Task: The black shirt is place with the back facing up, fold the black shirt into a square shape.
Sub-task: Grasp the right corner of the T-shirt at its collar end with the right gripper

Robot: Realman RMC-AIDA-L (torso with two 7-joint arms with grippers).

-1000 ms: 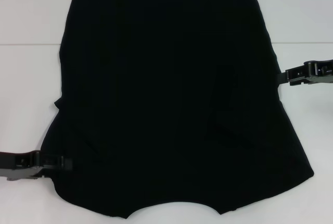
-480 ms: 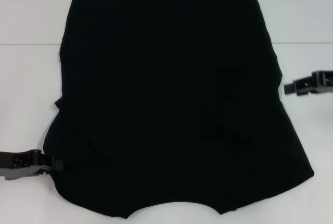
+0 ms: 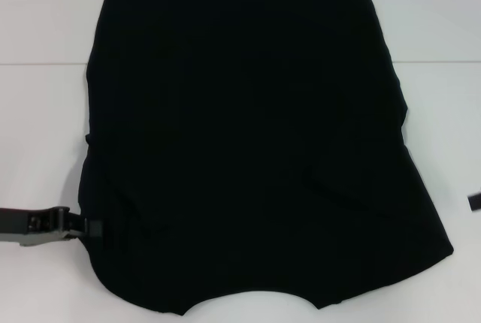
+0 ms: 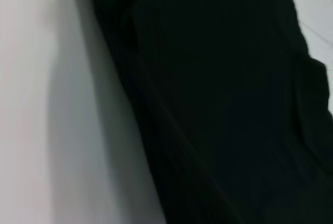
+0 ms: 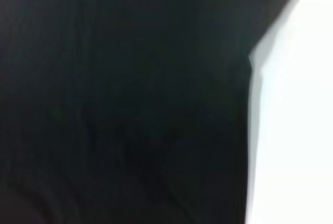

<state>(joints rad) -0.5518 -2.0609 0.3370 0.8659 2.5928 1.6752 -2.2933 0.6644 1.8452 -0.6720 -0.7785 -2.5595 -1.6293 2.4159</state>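
The black shirt (image 3: pixel 248 143) lies spread flat on the white table (image 3: pixel 45 113), sleeves already folded in. The left gripper (image 3: pixel 96 230) sits at its near left edge, pinching the cloth. The right gripper (image 3: pixel 475 201) barely shows at the right edge.

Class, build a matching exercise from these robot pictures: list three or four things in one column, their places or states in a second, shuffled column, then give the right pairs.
Things
1. black shirt
2. left hand
3. right hand
4. table

Places or states
A. white surface under everything
B. at the shirt's near left edge, touching the fabric
C. spread flat, sides folded in, filling the middle of the head view
D. only a sliver shows at the head view's right border, clear of the shirt

Pairs: 1-C, 2-B, 3-D, 4-A
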